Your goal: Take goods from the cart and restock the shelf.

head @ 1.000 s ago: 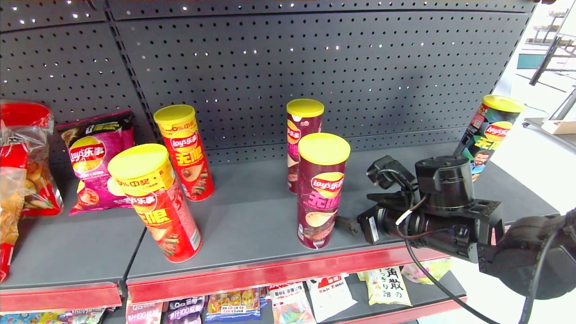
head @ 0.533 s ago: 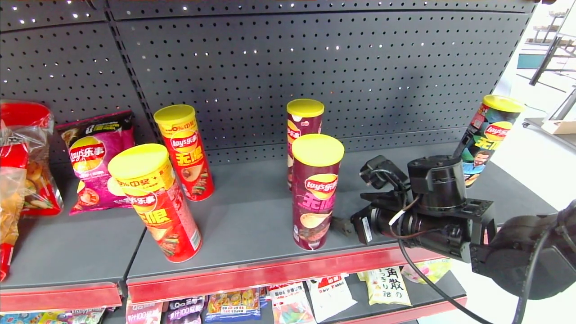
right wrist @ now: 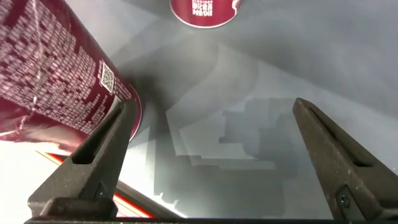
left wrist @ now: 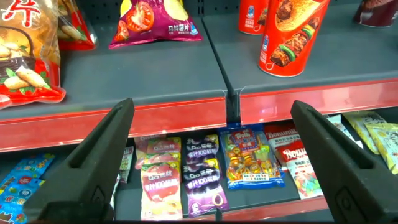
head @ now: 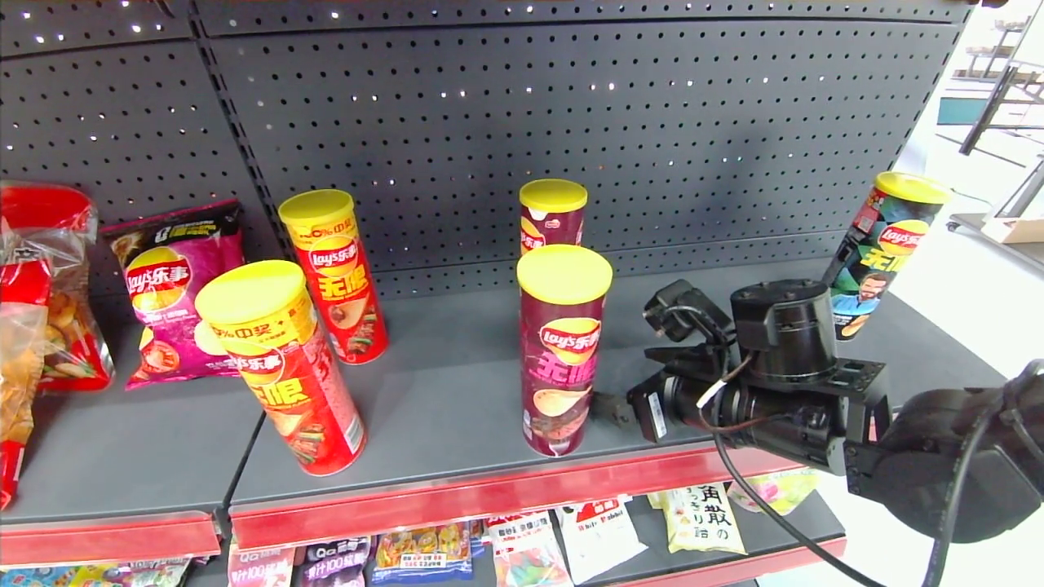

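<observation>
Right wrist view: the right end effector (right wrist: 211, 106) is spread wide and grips nothing. One of its fingers (right wrist: 106, 143) sits low against the side of the front maroon can (right wrist: 56, 74); whether it truly touches cannot be told. The other finger stands well apart over bare shelf (right wrist: 261, 81). In the head view, this can stands upright near the shelf's red front lip (head: 489, 493), directly before the rear maroon can (head: 553, 214), with the arm lying to its right.

Step in hand, as judged: squaring up or leaving a can already set on the shelf. A tall, narrow can so near the lip would likely tip under a high or quick push. Any nudge is therefore best kept slow and low at the base, directed toward the back panel rather than the lip. Retreat should run straight back along the arm's own line, jaws held apart, so that the near finger does not drag the wall of the can sideways.

Left wrist view: the left end effector (left wrist: 211, 106) is likewise spread and empty, facing the lower shelf of snack packets (left wrist: 186, 180).
</observation>
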Tool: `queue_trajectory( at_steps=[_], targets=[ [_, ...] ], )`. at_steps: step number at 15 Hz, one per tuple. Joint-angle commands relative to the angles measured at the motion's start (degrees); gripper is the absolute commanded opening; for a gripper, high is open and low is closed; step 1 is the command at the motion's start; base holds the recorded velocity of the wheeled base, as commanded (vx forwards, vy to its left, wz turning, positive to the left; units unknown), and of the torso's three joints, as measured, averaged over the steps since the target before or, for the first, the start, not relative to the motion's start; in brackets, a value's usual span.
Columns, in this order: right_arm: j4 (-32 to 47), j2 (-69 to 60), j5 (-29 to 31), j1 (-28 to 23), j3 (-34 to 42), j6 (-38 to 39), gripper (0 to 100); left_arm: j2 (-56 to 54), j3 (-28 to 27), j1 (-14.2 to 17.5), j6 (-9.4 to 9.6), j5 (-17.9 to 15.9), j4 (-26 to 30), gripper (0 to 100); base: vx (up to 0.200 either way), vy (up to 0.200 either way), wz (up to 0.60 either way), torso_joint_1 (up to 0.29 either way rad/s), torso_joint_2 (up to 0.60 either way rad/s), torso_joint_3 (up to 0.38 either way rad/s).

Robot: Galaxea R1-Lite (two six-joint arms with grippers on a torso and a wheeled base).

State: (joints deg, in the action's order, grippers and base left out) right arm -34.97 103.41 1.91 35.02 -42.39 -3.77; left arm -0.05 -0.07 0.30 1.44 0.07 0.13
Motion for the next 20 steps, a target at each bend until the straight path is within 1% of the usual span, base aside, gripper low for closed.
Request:
queue_trajectory(
  at_steps=[1,5,7,10,14,16,17,20],
  targets=[
    [-0.01,-0.05,0.02,0.13,-0.06,-0.01,100,0.05,-0.01,0.05,-0.03,0.01,-0.05,100,0.000,0.000,0.00,0.000,0.00,0.000],
    [-0.01,-0.76,0.11,-0.39,0.29,0.16,100,0.05,-0.01,0.05,0.06,0.10,-0.05,100,0.000,0.000,0.00,0.000,0.00,0.000],
    [-0.01,-2.25,1.34,-1.45,1.17,0.43,100,0.05,-0.01,0.05,0.06,0.01,-0.05,100,0.000,0.000,0.00,0.000,0.00,0.000],
    [-1.06,-7.61,2.13,-2.59,3.63,1.04,100,0.14,-0.01,0.05,0.06,0.01,0.04,100,0.000,0.000,0.00,0.000,0.00,0.000],
    [-1.06,-20.18,2.22,-3.12,11.89,0.69,100,0.05,-0.01,0.05,0.14,0.01,0.04,100,0.000,0.000,0.00,0.000,0.00,0.000],
    [-1.06,-22.99,2.13,-3.12,14.61,0.69,100,0.05,0.07,0.05,0.32,0.01,-0.05,100,0.000,0.000,0.00,0.000,0.00,0.000],
    [-0.97,-23.26,2.13,-3.12,16.02,0.51,100,0.05,0.07,0.05,0.50,-0.07,-0.05,100,0.000,0.000,0.00,0.000,0.00,0.000],
    [-0.97,-20.97,2.13,-2.15,17.07,-2.03,100,0.05,-0.01,0.05,0.58,-0.07,-0.05,100,0.000,0.000,0.00,0.000,0.00,0.000]
  ],
)
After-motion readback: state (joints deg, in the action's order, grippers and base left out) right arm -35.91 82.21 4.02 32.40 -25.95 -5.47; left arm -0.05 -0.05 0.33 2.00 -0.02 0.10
